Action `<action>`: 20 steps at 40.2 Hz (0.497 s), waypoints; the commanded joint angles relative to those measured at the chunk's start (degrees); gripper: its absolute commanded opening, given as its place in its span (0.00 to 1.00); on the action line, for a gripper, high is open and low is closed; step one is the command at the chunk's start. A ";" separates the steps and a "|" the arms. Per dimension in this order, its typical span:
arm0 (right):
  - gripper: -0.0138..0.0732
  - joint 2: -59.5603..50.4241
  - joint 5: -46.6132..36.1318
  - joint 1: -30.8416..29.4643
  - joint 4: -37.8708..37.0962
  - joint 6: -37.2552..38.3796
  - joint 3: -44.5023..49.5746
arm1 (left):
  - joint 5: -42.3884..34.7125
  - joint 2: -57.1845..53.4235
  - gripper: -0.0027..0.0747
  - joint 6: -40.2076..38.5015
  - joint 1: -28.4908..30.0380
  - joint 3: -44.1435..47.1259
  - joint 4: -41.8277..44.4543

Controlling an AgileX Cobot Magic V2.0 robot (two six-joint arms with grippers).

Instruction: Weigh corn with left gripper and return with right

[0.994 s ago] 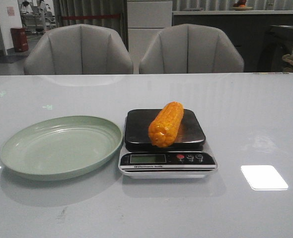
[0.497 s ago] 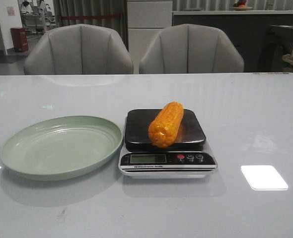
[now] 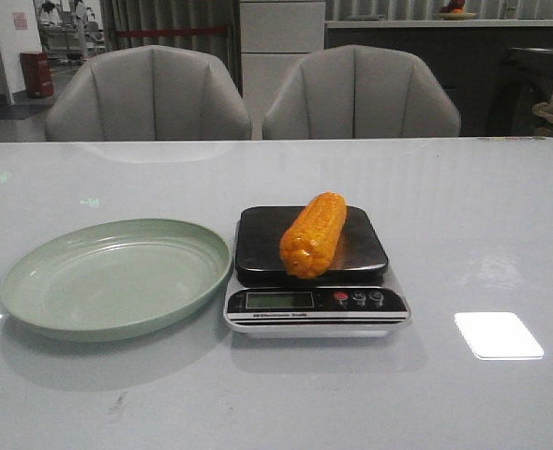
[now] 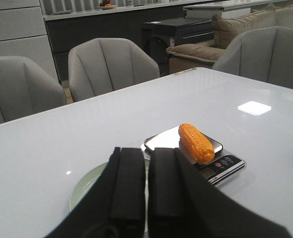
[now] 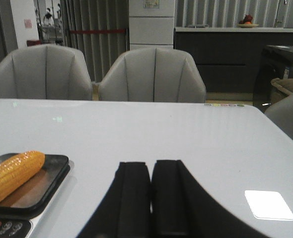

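One corn cob (image 3: 313, 234) is recorded lying on the dark platform of one electronic scale (image 3: 316, 310), its length running from near-left to far-right across the platform. The scale is placed near the middle of the white surface (image 3: 464, 234). One pale green plate (image 3: 115, 277) is noted just to the left of the scale, its rim very close to the scale body; whether the two touch cannot be determined. Nothing is seen lying in the plate.

No arm or hand is visible in the front view. The scale's display window and three buttons, one of them red, are shown only there with any clarity; no reading can be made out.

In the left wrist view, the left hand (image 4: 146, 198) is seen raised above the surface on the near side of the plate, well apart from the corn (image 4: 196, 143). Its two black fingers (image 4: 128, 191) are drawn nearly together, a thin gap remaining, with nothing held between them.

In the right wrist view, the right hand (image 5: 150, 198) is likewise seen above the surface, to the right of the scale and apart from it. Its fingers (image 5: 134, 196) are nearly together and hold nothing. Only part of the corn and the platform is caught at the edge of this view.

Two grey chairs (image 3: 150, 94) are counted beyond the far edge in the front view.
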 commanded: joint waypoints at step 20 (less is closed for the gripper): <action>0.34 24.42 6.85 -0.34 0.43 0.72 -21.14 | -4.90 0.77 0.21 -0.02 -0.02 -1.27 0.06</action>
